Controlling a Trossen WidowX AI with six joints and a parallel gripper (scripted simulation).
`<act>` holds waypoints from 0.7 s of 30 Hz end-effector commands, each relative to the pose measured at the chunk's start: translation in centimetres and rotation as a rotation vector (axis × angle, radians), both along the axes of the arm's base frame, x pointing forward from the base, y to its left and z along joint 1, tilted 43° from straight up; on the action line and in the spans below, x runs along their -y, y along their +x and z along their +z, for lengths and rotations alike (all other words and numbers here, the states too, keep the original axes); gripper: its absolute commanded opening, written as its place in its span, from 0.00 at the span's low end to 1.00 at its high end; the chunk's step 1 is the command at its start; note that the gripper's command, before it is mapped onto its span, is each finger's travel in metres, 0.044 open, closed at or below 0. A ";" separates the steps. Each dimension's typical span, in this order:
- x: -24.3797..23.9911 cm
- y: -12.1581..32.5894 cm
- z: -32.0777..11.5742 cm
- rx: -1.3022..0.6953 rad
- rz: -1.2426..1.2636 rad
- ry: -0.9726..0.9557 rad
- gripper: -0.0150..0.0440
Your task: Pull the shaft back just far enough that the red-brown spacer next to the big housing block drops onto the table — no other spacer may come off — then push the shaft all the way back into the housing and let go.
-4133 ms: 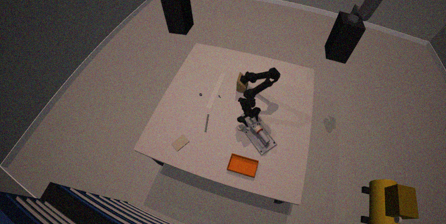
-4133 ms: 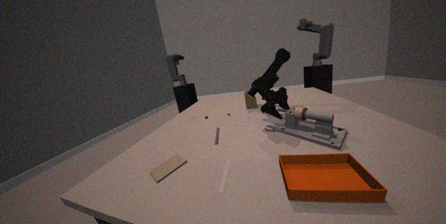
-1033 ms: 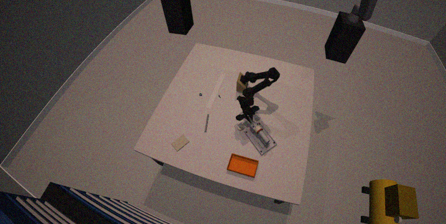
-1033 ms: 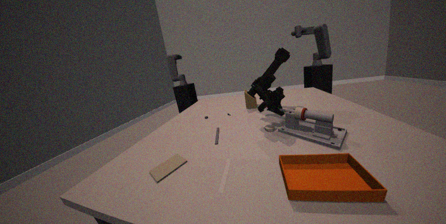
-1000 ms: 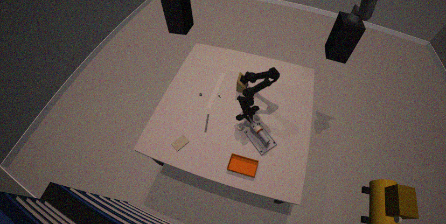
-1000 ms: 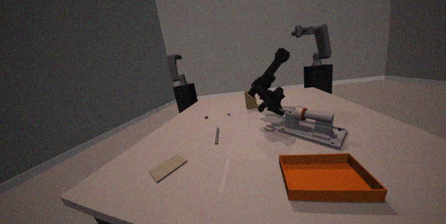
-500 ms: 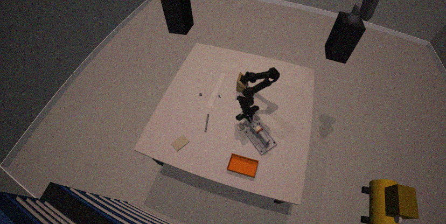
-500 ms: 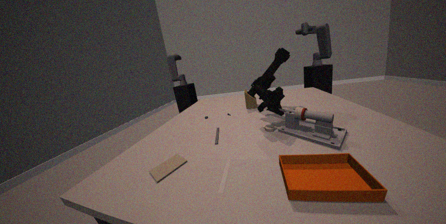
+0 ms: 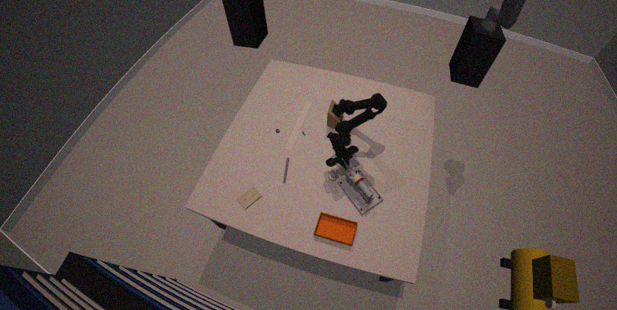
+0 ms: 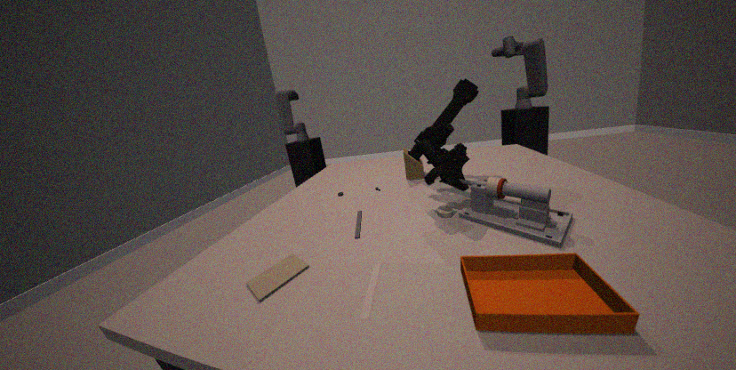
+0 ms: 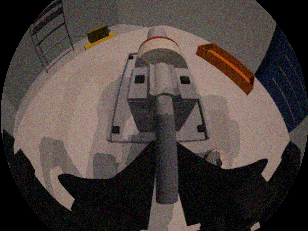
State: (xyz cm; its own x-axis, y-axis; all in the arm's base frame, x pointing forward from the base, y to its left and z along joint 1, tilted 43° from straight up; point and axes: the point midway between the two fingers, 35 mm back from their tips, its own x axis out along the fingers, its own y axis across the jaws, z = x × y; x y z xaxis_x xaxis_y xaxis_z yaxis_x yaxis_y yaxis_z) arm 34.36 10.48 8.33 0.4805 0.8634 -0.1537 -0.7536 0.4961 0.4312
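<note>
My gripper point(image 9: 344, 164) point(image 10: 466, 185) point(image 11: 162, 144) is shut on the grey shaft point(image 11: 167, 124), near its free end. The shaft runs through the small bearing block point(image 10: 481, 199) point(image 11: 139, 92) towards the big housing point(image 9: 364, 188) point(image 10: 530, 192). The red-brown spacer point(image 9: 358, 179) point(image 10: 500, 188) point(image 11: 159, 38) is up at the near end face of the housing, with a wider cream spacer point(image 9: 356, 175) point(image 10: 492, 185) point(image 11: 160, 47) between it and the bearing block. Whether the shaft passes through the red-brown spacer is hidden.
The base plate point(image 9: 370, 205) point(image 10: 515, 227) carries both blocks. A pale round piece point(image 9: 332, 175) point(image 10: 445, 213) lies beside it. An orange tray point(image 9: 335, 231) point(image 10: 540, 293) point(image 11: 227, 66), a tan slab point(image 9: 249, 197) point(image 10: 277, 278) and a grey bar point(image 9: 285, 171) point(image 10: 358, 224) lie on the table.
</note>
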 end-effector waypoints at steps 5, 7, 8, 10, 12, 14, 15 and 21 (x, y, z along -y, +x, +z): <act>0.1 -0.2 -0.2 -0.002 0.002 0.001 0.25; 0.1 -0.2 -0.2 -0.002 0.002 0.001 0.25; 0.1 -0.2 -0.2 -0.002 0.002 0.001 0.25; 0.2 -0.2 -0.2 -0.002 0.002 0.001 0.25; 0.2 -0.2 -0.2 -0.002 0.002 0.001 0.25; 0.2 -0.3 -0.2 -0.002 0.002 0.001 0.25; 0.2 -0.3 -0.2 -0.002 0.002 0.001 0.25; 0.2 -0.3 -0.3 -0.002 0.002 0.001 0.25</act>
